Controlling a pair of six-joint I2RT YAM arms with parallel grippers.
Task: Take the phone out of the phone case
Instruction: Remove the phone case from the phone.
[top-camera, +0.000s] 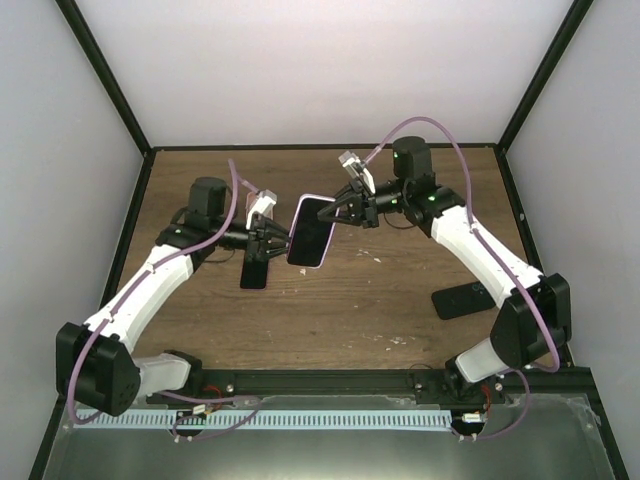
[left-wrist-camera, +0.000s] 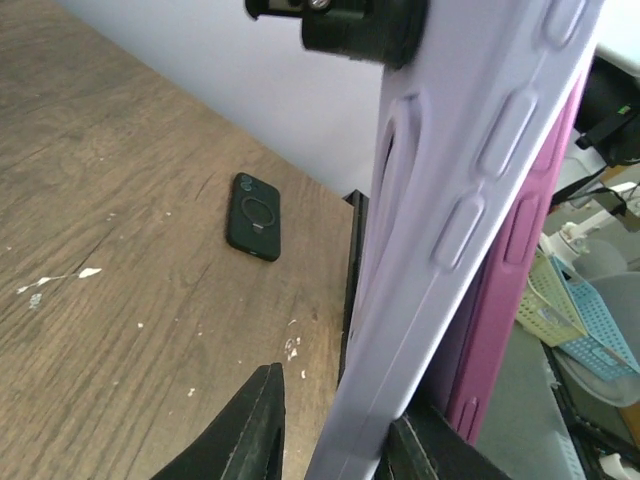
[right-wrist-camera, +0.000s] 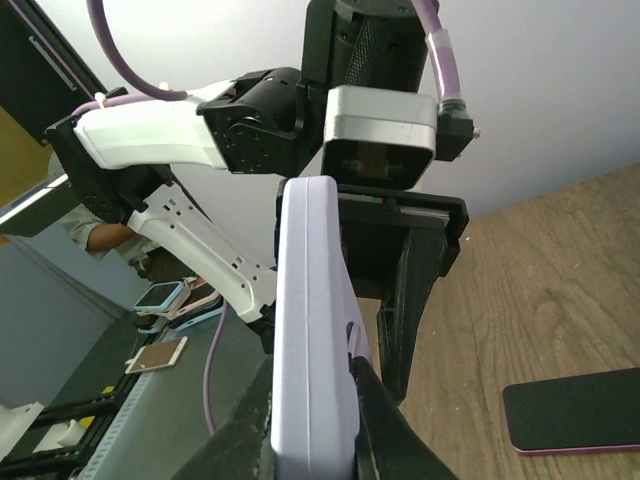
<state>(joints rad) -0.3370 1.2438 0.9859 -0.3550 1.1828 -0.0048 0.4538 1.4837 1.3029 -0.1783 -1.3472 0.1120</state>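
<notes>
Okay, the phone case is up off the bench, slung between both arms. My right claw is pinching its upper end, fingers pressed on both faces. The left claw straddles the lower end; one finger touches, the other shows a sliver of bench beside it, so I cannot tell if it's clamped. A pink edge peeks from behind the lavender shell, probably the phone. The shell looks soft and bendy, the phone stiff, slick and breakable. I'd hold the phone's sides and peel a case corner back.
</notes>
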